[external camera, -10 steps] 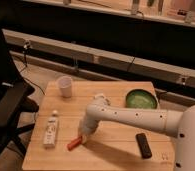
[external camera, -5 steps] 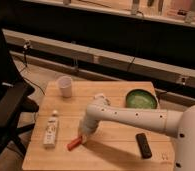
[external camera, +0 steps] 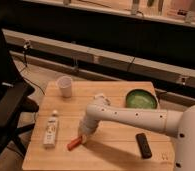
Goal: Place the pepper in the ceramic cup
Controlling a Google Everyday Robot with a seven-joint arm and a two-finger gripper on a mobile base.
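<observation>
Camera view, the only one, so everything came from here. The white arm [external camera: 131, 117] lay stretched across the wooden table [external camera: 116, 157] from the right. Its gripper [external camera: 82, 134] was down low near the front-left part of the top, right at the upper end of the pepper [external camera: 74, 143]. The pepper lay flat on the wood, orange-red and angled down to the left. Whether the gripper was wide, narrow or actually had hold of the pepper, I could not tell, because the wrist covered that spot.

The cup [external camera: 65, 86] stood upright at the far-left corner, well apart from the pepper. The white bottle [external camera: 51, 130] lay on its side just left of the pepper. The green bowl [external camera: 141, 99] sat at the far right, the black remote [external camera: 144, 145] lay near the front right, and a dark chair [external camera: 6, 105] stood off the left edge.

Now the worries, all judgement. The gripper met the pepper at one end and not at its middle. A pinch there could squirt the slim, smooth pepper out sideways toward the bottle, or let it droop and slip on the lift. The cup looked light with a narrow mouth. A drifting approach could nudge it over or off that corner. A pepper brought in lying level might land across the rim and not drop inside.
</observation>
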